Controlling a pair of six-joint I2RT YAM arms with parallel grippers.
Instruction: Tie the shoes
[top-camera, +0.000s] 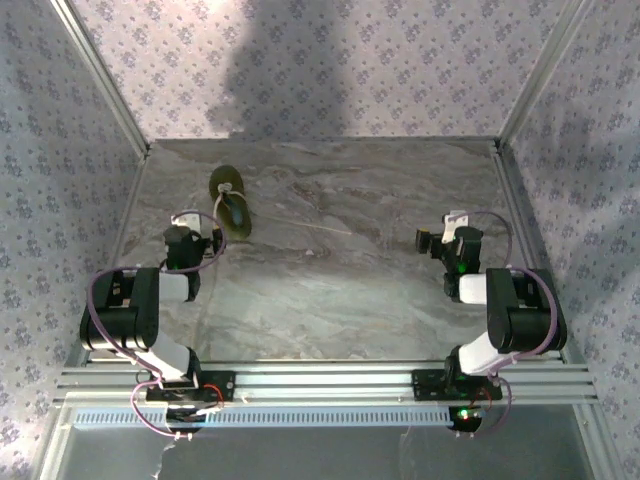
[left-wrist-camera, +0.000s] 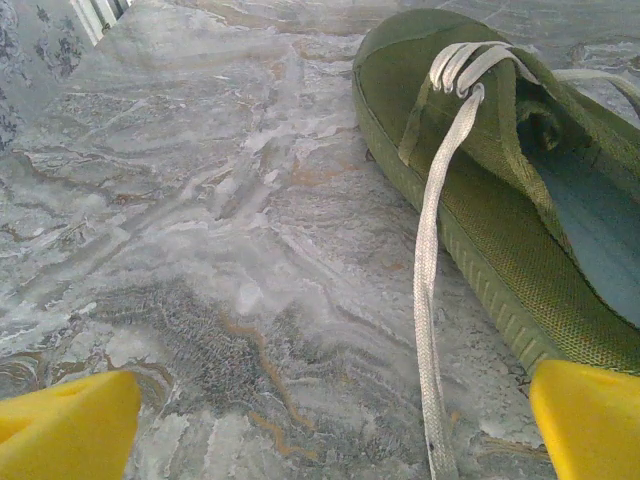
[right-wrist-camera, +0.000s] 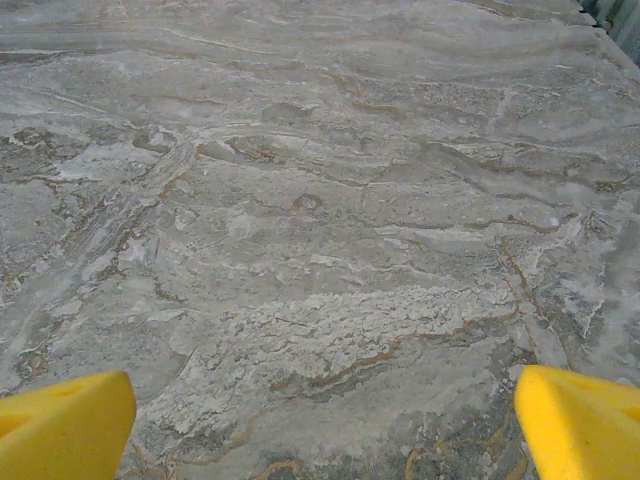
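The small olive-green shoe (top-camera: 231, 204) lies on the marble table (top-camera: 350, 190) at the back left, its dark opening facing up. In the left wrist view the shoe (left-wrist-camera: 490, 230) fills the upper right. One cream lace (left-wrist-camera: 430, 280) runs from the eyelets down across the table and passes between my yellow fingers (left-wrist-camera: 590, 415), close to the right one. My left gripper (left-wrist-camera: 335, 430) is open just short of the shoe's heel, seen from above at the gripper (top-camera: 212, 240). A second lace (top-camera: 300, 224) trails to the right. My right gripper (top-camera: 432, 241) is open over bare table (right-wrist-camera: 320, 250), far from the shoe.
Patterned fabric walls (top-camera: 60, 150) and metal frame posts (top-camera: 100, 75) enclose the table on three sides. An aluminium rail (top-camera: 330, 380) carries both arm bases along the near edge. Open marble lies between the two grippers.
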